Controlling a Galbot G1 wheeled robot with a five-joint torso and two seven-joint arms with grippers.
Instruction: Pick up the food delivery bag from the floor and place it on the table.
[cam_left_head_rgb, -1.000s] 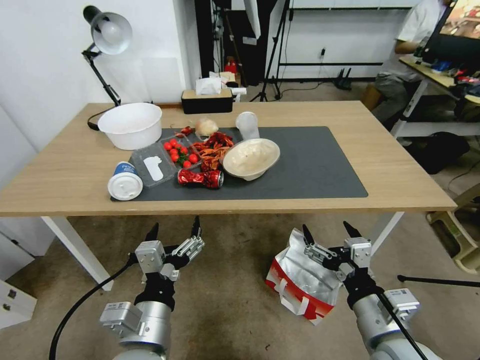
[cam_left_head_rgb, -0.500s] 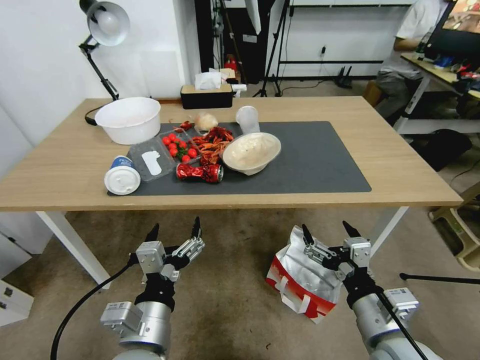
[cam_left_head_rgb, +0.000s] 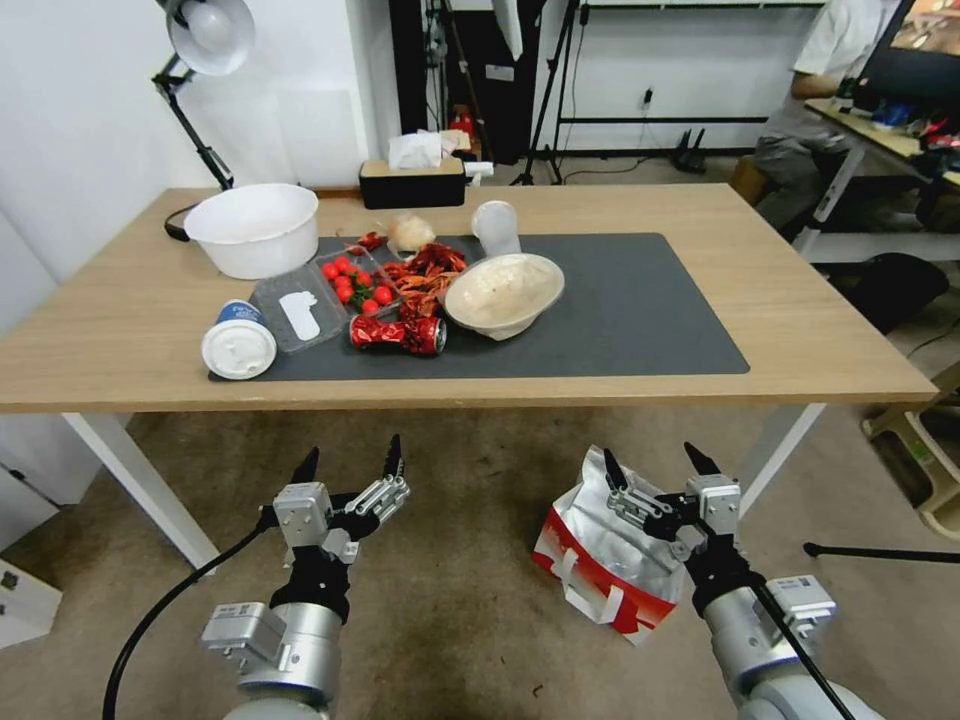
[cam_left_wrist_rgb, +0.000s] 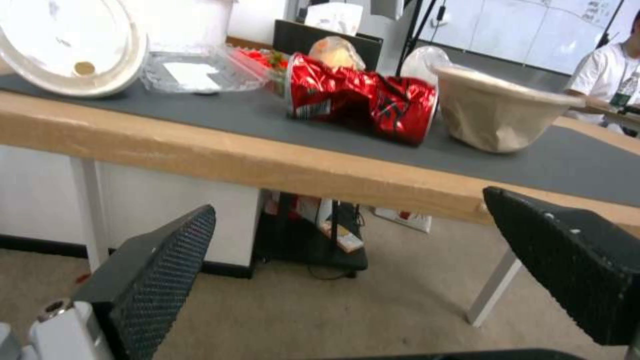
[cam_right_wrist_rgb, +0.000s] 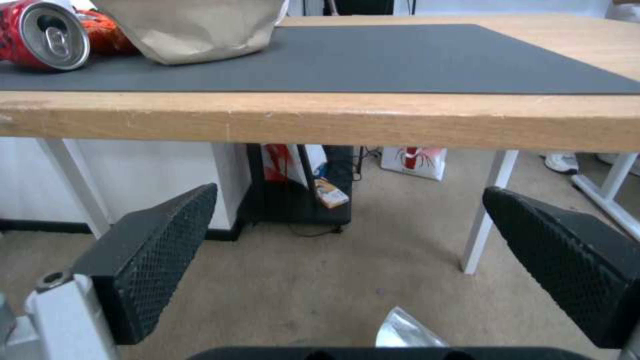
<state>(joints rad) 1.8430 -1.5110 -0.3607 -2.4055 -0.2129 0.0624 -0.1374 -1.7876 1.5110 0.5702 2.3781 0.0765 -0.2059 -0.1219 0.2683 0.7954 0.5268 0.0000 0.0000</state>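
Observation:
The food delivery bag (cam_left_head_rgb: 588, 548), white with red panels and an open foil-lined mouth, stands on the floor (cam_left_head_rgb: 470, 600) to the right, just in front of the table (cam_left_head_rgb: 800, 330). My right gripper (cam_left_head_rgb: 650, 455) hovers open right above the bag's mouth without touching it. A corner of the foil bag (cam_right_wrist_rgb: 408, 331) shows below the open right gripper (cam_right_wrist_rgb: 350, 191), which faces the table edge (cam_right_wrist_rgb: 333, 120). My left gripper (cam_left_head_rgb: 350, 452) hangs open and empty over bare floor on the left. The left gripper (cam_left_wrist_rgb: 351, 201) points at the table edge (cam_left_wrist_rgb: 267, 170).
The left half of the dark mat (cam_left_head_rgb: 640, 310) holds a tipped cup (cam_left_head_rgb: 238, 342), a crushed red can (cam_left_head_rgb: 398, 334), tomatoes, shells and a paper bowl (cam_left_head_rgb: 503, 294). A white table leg (cam_left_head_rgb: 785, 452) stands just behind the bag; a black rod (cam_left_head_rgb: 880, 553) lies to its right.
The whole head view has shifted a little, so the camera moved: the table sits slightly higher and wider in the picture. Both grippers and the bag keep their places.

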